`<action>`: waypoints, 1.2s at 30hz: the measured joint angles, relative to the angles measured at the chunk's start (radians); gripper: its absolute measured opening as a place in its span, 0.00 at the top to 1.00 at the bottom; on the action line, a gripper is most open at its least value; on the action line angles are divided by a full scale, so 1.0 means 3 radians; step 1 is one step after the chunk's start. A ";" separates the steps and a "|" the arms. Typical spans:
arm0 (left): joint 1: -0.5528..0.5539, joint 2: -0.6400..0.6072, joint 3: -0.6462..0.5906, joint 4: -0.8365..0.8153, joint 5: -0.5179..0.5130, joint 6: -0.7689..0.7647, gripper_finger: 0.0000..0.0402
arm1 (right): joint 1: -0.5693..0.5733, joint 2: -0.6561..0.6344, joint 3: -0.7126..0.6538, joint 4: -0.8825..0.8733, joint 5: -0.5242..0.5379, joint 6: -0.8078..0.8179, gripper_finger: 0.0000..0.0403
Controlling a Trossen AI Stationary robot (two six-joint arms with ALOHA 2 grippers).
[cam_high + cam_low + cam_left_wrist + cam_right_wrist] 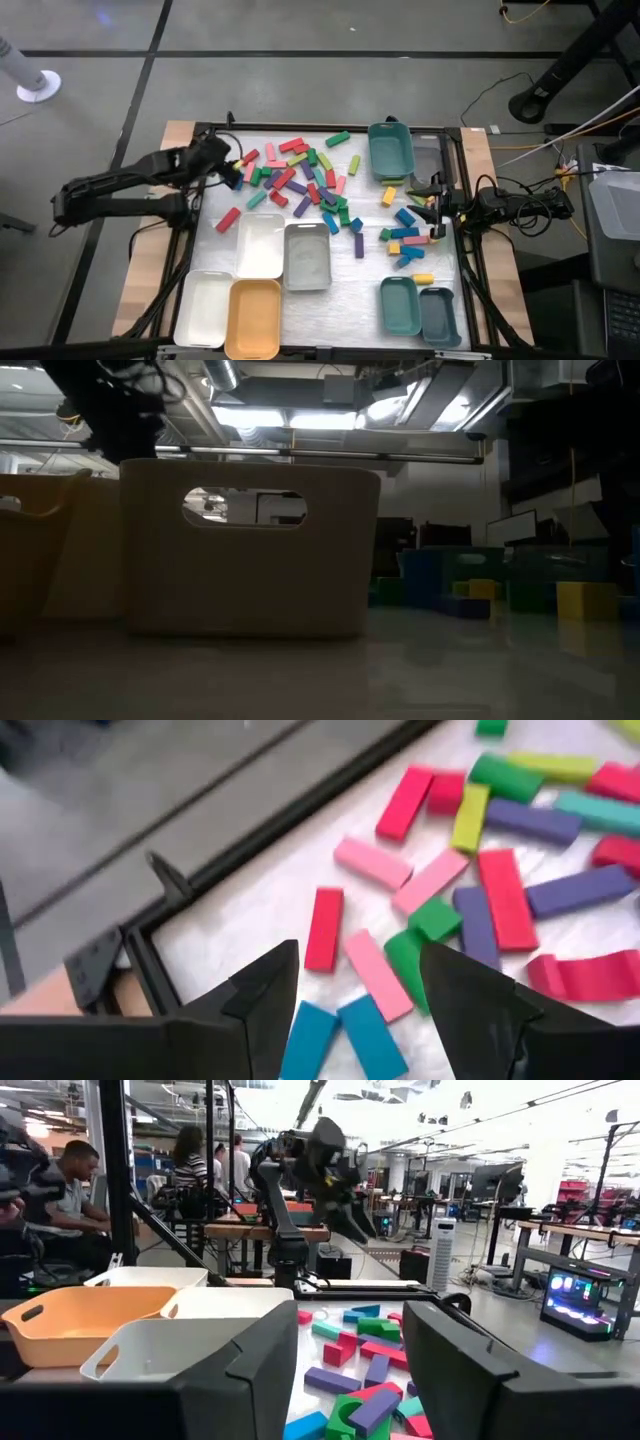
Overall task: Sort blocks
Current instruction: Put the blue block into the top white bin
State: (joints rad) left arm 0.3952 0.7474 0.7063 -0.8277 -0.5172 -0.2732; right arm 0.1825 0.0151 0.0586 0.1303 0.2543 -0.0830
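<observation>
Several small coloured blocks (pixel 300 180) lie loose on the white table top, with a second cluster (pixel 405 235) nearer the right edge. My left gripper (pixel 228 170) hangs open above the far left fringe of the big pile. In the left wrist view it (pixel 360 955) tips down over a pink block (pixel 375 975), a green one (pixel 405 960) and two blue ones (pixel 345 1035), touching none. My right gripper (pixel 438 205) waits at the table's right edge; it (pixel 350 1320) stands open, pointing level across the table with nothing between its fingers.
Trays ring the blocks: teal (pixel 390 150) and grey (pixel 430 160) at the far right, white (pixel 260 245) and grey (pixel 307 255) in the middle, white (pixel 205 308) and orange (pixel 255 318) at the near left, teal (pixel 400 305) and grey (pixel 440 315) at the near right. A black frame (pixel 250 835) edges the table. People sit in the room beyond (pixel 75 1180).
</observation>
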 joint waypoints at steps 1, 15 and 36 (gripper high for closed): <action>0.0093 0.0063 0.0000 0.0010 0.0082 0.0035 0.51 | 0.0001 0.0000 0.0000 0.0000 -0.0001 0.0000 0.55; 0.1227 0.0709 0.0000 0.0123 0.0978 0.0534 0.51 | 0.0000 0.0000 0.0000 -0.0133 -0.0001 0.0002 0.55; 0.1467 0.1621 -0.0001 0.0161 0.1356 0.1478 0.51 | 0.0000 0.0000 0.0000 -0.0296 -0.0001 0.0025 0.55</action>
State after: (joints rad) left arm 0.8352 1.2337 0.7059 -0.7794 -0.1104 0.1702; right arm 0.1825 0.0152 0.0586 0.0414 0.2539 -0.0753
